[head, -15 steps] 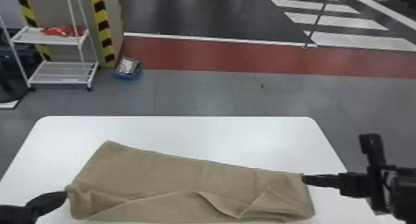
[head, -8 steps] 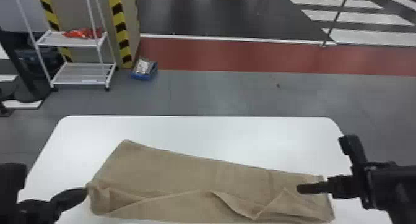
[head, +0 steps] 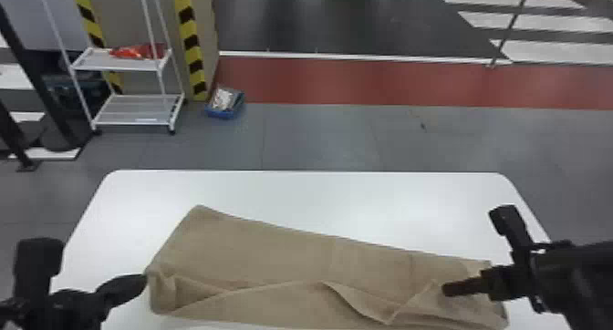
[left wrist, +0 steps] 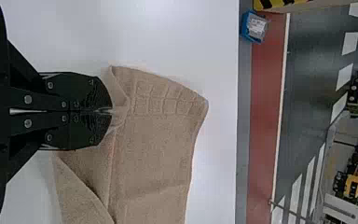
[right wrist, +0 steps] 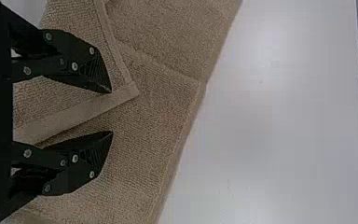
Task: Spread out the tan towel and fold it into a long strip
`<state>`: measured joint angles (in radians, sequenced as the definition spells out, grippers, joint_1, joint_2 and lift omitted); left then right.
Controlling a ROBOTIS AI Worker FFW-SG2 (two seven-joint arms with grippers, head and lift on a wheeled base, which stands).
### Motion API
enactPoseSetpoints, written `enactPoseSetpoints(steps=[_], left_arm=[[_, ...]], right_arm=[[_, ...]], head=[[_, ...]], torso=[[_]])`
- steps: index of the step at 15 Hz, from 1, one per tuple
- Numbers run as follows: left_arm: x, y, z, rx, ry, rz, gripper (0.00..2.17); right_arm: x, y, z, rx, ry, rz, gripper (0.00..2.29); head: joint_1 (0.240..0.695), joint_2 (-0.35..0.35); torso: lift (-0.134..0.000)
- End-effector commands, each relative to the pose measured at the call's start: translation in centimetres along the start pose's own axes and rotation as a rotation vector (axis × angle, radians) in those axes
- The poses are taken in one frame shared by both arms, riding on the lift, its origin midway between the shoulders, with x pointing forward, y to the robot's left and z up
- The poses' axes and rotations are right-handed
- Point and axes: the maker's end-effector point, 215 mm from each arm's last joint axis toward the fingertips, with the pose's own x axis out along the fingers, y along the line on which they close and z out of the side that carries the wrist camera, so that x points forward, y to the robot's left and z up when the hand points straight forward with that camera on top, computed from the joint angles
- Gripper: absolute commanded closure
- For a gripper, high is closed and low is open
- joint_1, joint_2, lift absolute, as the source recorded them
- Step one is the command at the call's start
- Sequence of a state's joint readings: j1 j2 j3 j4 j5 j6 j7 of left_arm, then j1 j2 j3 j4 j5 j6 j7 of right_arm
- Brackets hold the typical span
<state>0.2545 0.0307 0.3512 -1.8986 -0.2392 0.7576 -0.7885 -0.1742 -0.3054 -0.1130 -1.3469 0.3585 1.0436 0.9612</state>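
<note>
1 left hand [head: 142, 279] pinching the towel [head: 283, 260], 1 right hand [head: 447, 289] partly open over it

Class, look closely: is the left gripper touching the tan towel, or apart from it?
Touching. The left wrist view shows the left gripper closed on a gathered edge of the tan towel.

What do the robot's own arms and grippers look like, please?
The left arm and right arm are black. The left gripper and right gripper are black too, each with two fingers that narrow toward the tips. Round silvery screws dot them, and fine ridges mark the fingers near the ends.
</note>
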Motion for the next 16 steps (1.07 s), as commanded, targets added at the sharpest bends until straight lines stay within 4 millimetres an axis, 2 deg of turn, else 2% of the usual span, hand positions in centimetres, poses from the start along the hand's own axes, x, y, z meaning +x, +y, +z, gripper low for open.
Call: enactPoseSetpoints(steps=[1,2,5,7,9,11,14,16], left_arm=[[0.1,0.1,0.1,0.006,-0.006,0.001,1.91],[0.1,0.0,0.0,0.006,-0.004,-0.001,1.91],[0.1,0.1,0.0,0.006,-0.004,0.0,1.91],[0.2,0.1,0.1,0.009,-0.008,0.0,1.91],[0.1,0.2,0.1,0.009,-0.009,0.001,1.91],[-0.1,0.5,0.2,0.01,-0.012,0.006,1.91],[-0.2,0.6,0.1,0.006,-0.011,0.006,1.91],[-0.2,0.5,0.2,0.008,-0.011,0.004,1.91]], right_arm=[[0.3,0.3,0.2,-0.011,0.002,0.0,0.89],[0.3,0.3,0.3,-0.01,0.0,0.003,1.0],[0.3,0.3,0.5,-0.012,-0.003,0.002,1.02],[0.4,0.2,0.5,-0.01,0.0,0.003,1.17],[0.2,0.2,1.1,-0.003,-0.026,0.018,1.17],[-1.0,0.5,1.9,0.007,-0.076,0.042,1.17],[-3.8,1.1,3.2,0.0,-0.172,0.083,1.17],[-5.1,0.9,2.6,0.012,-0.192,0.086,1.17]], head=[[0.695,-0.061],[0.695,-0.059],[0.695,-0.054],[0.695,-0.053],[0.695,-0.053],[0.695,-0.05],[0.695,-0.046],[0.695,-0.044]], torso=[[0.0],[0.0],[0.0],[0.0],[0.0],[0.0],[0.0],[0.0]])
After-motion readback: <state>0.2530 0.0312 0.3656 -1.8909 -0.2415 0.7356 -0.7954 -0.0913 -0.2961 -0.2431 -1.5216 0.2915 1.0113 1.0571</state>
